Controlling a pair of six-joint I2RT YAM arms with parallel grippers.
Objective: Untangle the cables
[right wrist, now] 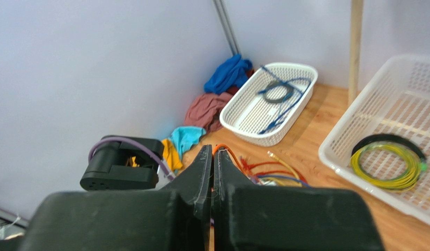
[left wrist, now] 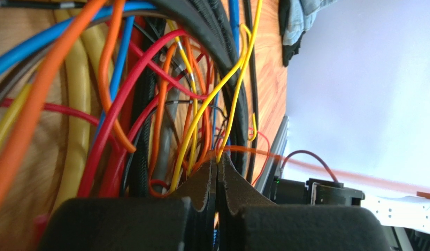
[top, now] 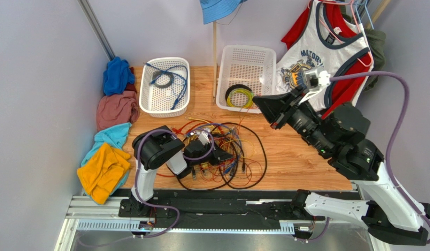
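- Your left pincer [left wrist: 217, 161] is clenched amid one tangle of cables [top: 227, 151]; your right pincer [right wrist: 212, 152] is clenched on one orange wire.
- Two baskets beyond them: left basket [top: 165, 113] holds one blue lead [top: 178, 78] and one black coil [top: 162, 79]; right basket [top: 247, 48] holds one yellow-green coil [top: 239, 98].

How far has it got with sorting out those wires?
Early days. Looks done: a blue cable lies in the left basket, a yellow-green coil in the right basket. In hand: the left pincer is shut, down among the cables, beside a yellow wire; the right pincer is shut, raised, holding an orange wire. Left: most cables lie in one knot on the table.
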